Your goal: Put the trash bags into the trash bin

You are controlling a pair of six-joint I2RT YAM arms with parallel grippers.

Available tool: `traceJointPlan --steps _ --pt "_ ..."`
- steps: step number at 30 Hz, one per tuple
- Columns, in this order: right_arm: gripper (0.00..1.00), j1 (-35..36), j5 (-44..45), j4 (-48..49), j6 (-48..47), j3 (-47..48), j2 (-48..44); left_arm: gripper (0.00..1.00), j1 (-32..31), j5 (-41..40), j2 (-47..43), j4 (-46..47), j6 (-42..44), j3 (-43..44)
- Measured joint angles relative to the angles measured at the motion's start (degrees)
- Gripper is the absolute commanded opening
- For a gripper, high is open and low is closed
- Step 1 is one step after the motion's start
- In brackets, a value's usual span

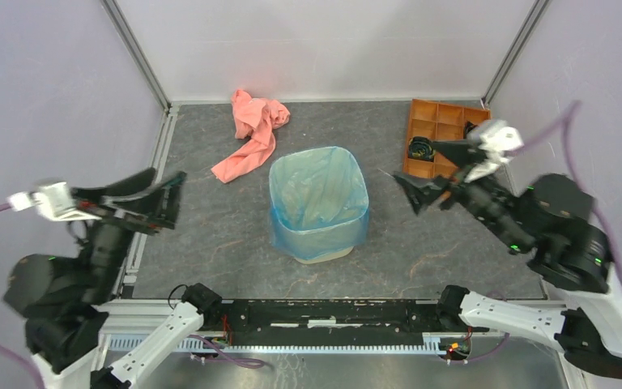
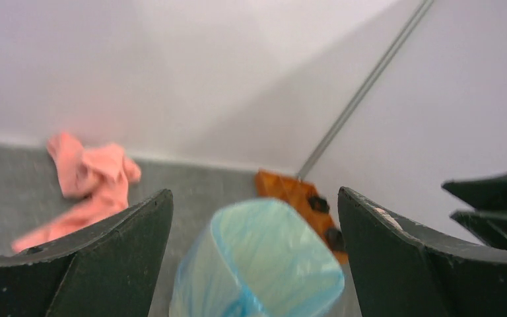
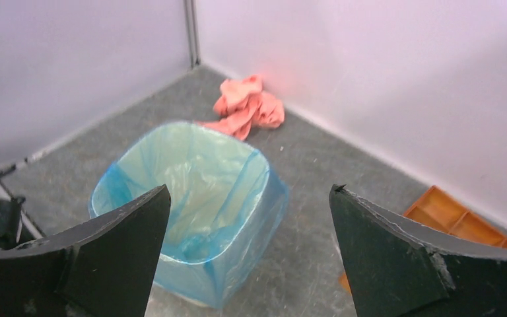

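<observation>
We see the trash bin (image 1: 325, 254) standing upright near the middle of the grey tabletop (image 1: 210, 235). The blue trash bag (image 1: 317, 193) is already in it: the bag lines the inside, its mouth is folded out over the rounded-square rim, and it drapes down the outer walls. Only a strip of cream plastic shows at the base.

From the bin, our left end effector (image 1: 173, 199) sits at about 9 o'clock, well apart from it and over the tabletop's edge. Its jaws are spread wide and hold nothing, and its wrist view shows the bag-lined bin framed between the two fingers.

Our right end effector (image 1: 415, 166) is at about 3 o'clock, nearer the bin but clear of it. It is likewise wide open and empty.

A pink-salmon cloth (image 1: 253, 134) lies crumpled at about 11 o'clock by the back wall. An orange compartment tray (image 1: 445, 121) sits at about 2 o'clock in the far corner, with dark items in two compartments that we cannot make out.
</observation>
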Motion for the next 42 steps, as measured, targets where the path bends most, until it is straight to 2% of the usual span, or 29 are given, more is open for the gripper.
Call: traceJointPlan --steps 4,7,22,42 --pt "0.98 0.0 1.9 1.7 -1.2 0.3 -6.2 1.0 0.0 -1.9 2.8 2.0 4.8 10.3" --pt "0.98 0.0 3.3 2.3 -1.7 0.2 -7.7 1.0 0.0 -2.8 3.3 3.6 7.1 12.6" --pt "0.98 0.0 8.0 3.6 -1.9 -3.0 -8.3 1.0 0.0 -1.3 8.8 6.9 11.1 10.4" --pt "0.98 0.0 8.5 5.5 -2.0 -4.7 -9.7 1.0 0.0 -1.1 9.0 7.0 11.6 9.7"
